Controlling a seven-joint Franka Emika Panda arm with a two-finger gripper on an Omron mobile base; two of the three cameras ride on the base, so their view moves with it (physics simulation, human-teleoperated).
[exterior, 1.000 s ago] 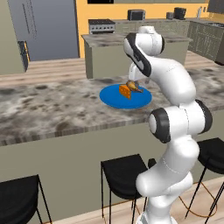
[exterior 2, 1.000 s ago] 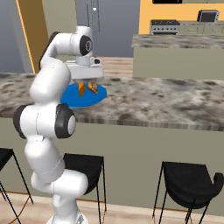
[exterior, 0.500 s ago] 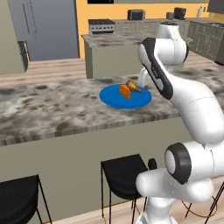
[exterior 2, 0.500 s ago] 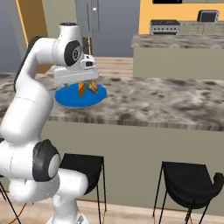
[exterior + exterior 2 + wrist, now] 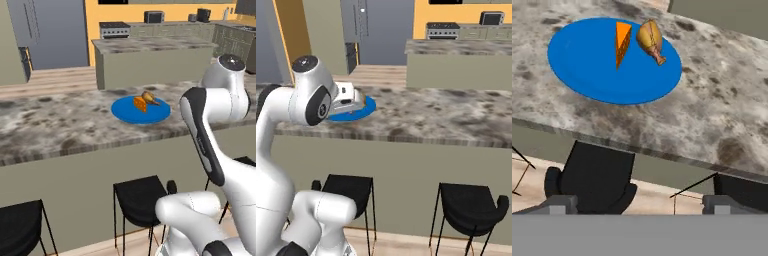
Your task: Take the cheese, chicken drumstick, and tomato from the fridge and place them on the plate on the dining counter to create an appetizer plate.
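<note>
From the left base view, the plate (image 5: 140,110) lies flat on the dining counter (image 5: 60,125), and on it sit the cheese (image 5: 140,104) and the chicken drumstick (image 5: 149,98), side by side and close together near the plate's far edge. The white arm bends up at the right of this view, its upper link level with the counter's near edge. Three black stools (image 5: 141,196) stand under the counter, and behind it are the shorter island (image 5: 150,59), a stove (image 5: 115,29) against the orange wall, and the grey fridge (image 5: 47,32) at the upper left.

The right base view looks from the other side. Here the arm's wrist covers most of the plate (image 5: 367,109), so just a blue arc shows past it on the counter (image 5: 446,117); the food is hidden behind the hand. The fridge (image 5: 376,35) stands at the back, by an orange wall panel.

The hand view looks down on the plate (image 5: 582,60) from just off the counter's edge. The cheese (image 5: 621,41) and drumstick (image 5: 650,39) lie nearly touching, the drumstick's pale bone end pointing toward the plate's rim. The gripper (image 5: 638,204) has its jaws spread wide, the two tips far apart at the bottom corners with nothing between them, above a stool (image 5: 594,177) seat.
</note>
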